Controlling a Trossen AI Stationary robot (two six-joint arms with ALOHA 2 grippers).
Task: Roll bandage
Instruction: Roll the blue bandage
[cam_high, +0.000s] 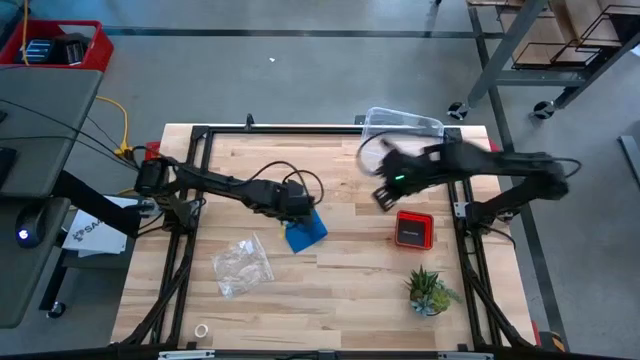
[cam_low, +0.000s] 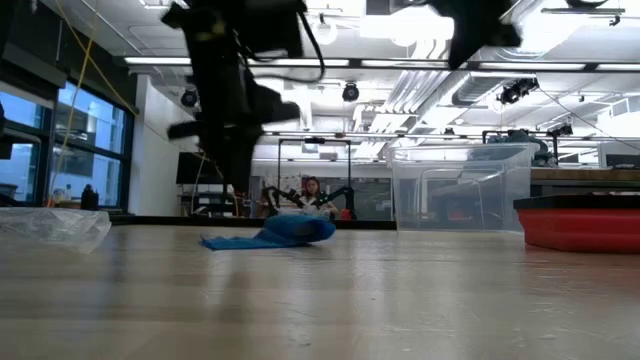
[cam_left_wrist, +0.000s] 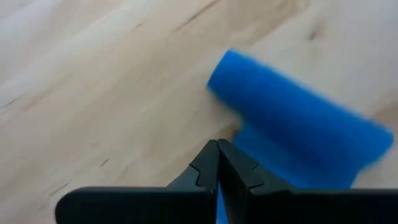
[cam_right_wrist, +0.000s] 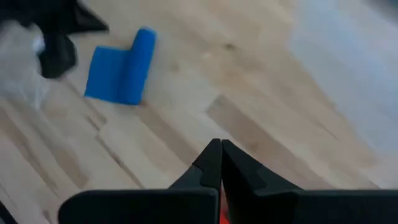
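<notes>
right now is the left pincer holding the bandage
No, the left pincer is shut on nothing, hovering beside the partly rolled bandage lying on the table.

You had no fully readable text; only the letters "SA" showed on a white sheet (cam_high: 88, 232) beside the table (cam_high: 340, 290).

Pale wooden butcher-block surface (cam_high: 340, 290) in a black frame, standing on a grey concrete floor (cam_high: 300, 80). To one side, a grey desk (cam_high: 40, 110) with dark cables; beyond it, a red bin (cam_high: 60, 45) on the floor. In the far corner, a metal rack on casters (cam_high: 530, 60). Seen level across the surface: a workshop hall with large windows (cam_low: 60, 140) on one side, a white ceiling carrying strip lights (cam_low: 400, 25) and exposed ducts, and a dark bench (cam_low: 590, 175) at the opposite side. A seated person (cam_low: 312, 192) shows far behind.
</notes>
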